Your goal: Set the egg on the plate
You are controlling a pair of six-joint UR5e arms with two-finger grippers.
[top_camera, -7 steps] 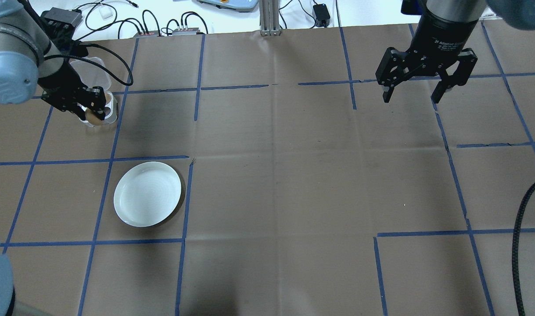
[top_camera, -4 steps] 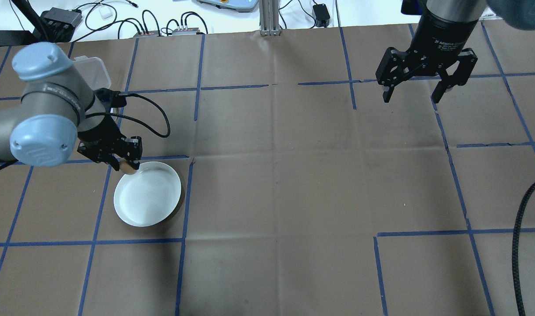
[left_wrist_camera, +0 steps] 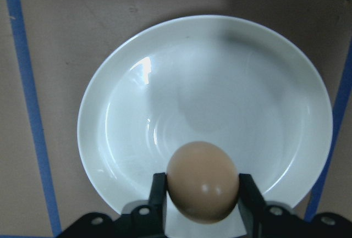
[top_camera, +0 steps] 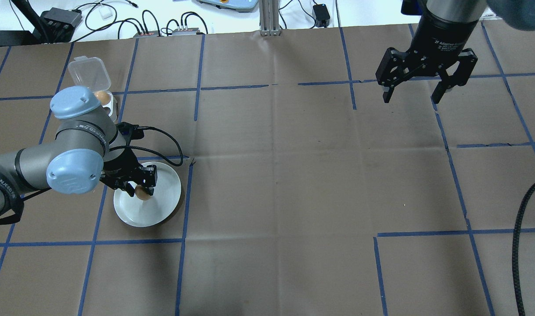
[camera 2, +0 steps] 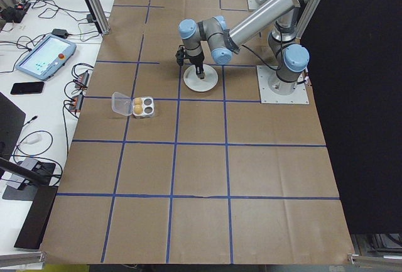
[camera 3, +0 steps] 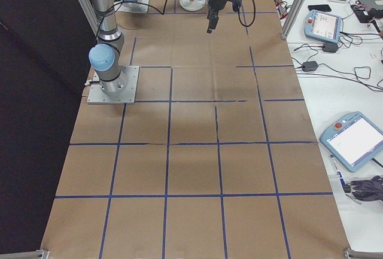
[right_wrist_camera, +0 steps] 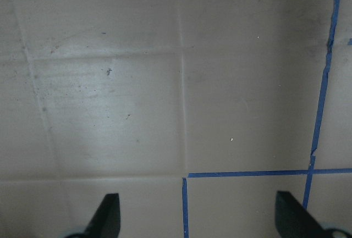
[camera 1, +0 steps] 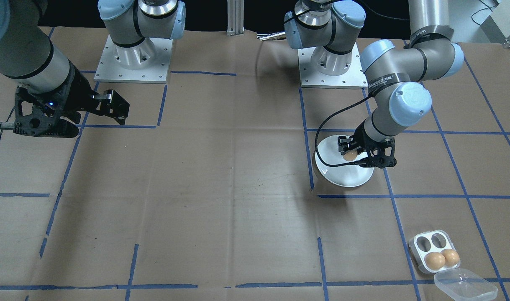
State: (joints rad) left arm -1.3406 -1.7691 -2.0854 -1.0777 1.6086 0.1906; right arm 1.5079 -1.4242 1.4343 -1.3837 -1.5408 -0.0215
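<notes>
Brown egg [left_wrist_camera: 202, 181] clamped in left claw [top_camera: 140, 189], over plate [left_wrist_camera: 132, 139]. Lower near centre, part fingers slowly, lift straight. Right claw [top_camera: 413, 95] apart, idle.

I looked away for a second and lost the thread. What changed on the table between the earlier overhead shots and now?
The left end effector, shut on the egg, carried it from the egg tray toward the robot and now holds it over the plate. The plate, the tray's two other eggs and the open right end effector stayed put.
</notes>
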